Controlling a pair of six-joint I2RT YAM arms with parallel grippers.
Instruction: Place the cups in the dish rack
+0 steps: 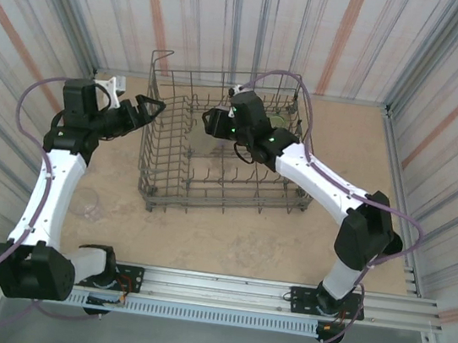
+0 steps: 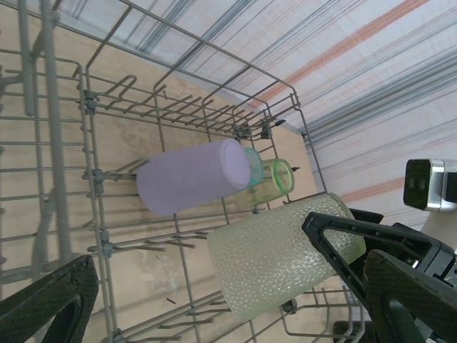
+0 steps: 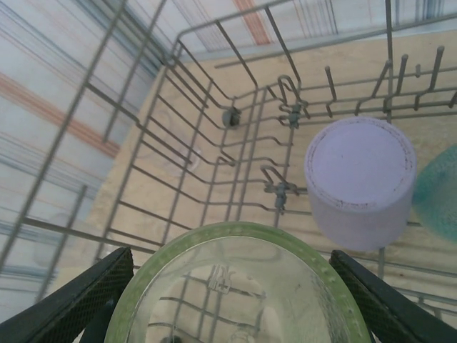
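Twin arms, the left arm (image 1: 49,189) and right arm (image 1: 321,180), wear white shells between bulky black joints; a lavender cable (image 1: 24,100) loops along each, small green lights (image 1: 234,125) glow on the right wrist, and the black fingers (image 2: 43,304) show a fine woven pattern

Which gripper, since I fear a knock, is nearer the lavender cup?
Right. The right gripper, holding a yellow-green cup inside the dish rack, is just beside the lavender cup; the left gripper is open at the rack's left wall, farther away.
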